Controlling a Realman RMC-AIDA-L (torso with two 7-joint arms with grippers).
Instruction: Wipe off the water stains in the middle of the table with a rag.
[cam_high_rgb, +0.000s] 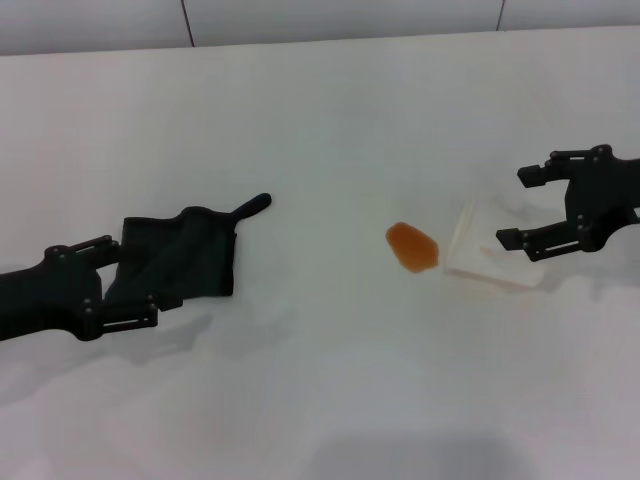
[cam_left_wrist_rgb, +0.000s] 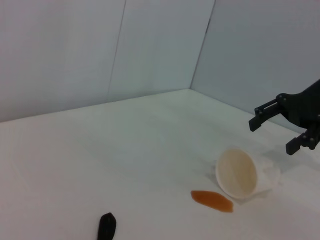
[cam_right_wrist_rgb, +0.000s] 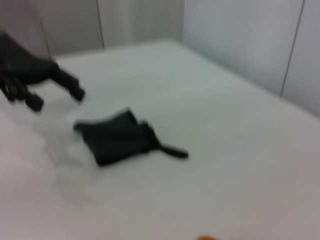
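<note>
The black rag (cam_high_rgb: 180, 258) lies wrinkled on the white table (cam_high_rgb: 320, 110) at the left, its thin tail (cam_high_rgb: 255, 205) pointing to the right. My left gripper (cam_high_rgb: 122, 284) is open at the rag's left edge, both fingers in the air. The orange-amber water stain (cam_high_rgb: 412, 247) sits right of centre. My right gripper (cam_high_rgb: 522, 208) is open and empty at the right, just beyond a tipped cup. The right wrist view shows the rag (cam_right_wrist_rgb: 117, 137) and the left gripper (cam_right_wrist_rgb: 56, 97) open beside it. The left wrist view shows the stain (cam_left_wrist_rgb: 212, 200) and the rag's tail (cam_left_wrist_rgb: 106, 227).
A translucent whitish cup (cam_high_rgb: 490, 252) lies on its side just right of the stain, its mouth towards the stain; it also shows in the left wrist view (cam_left_wrist_rgb: 240, 174) with the right gripper (cam_left_wrist_rgb: 277, 132) behind it. White wall panels stand beyond the table's far edge.
</note>
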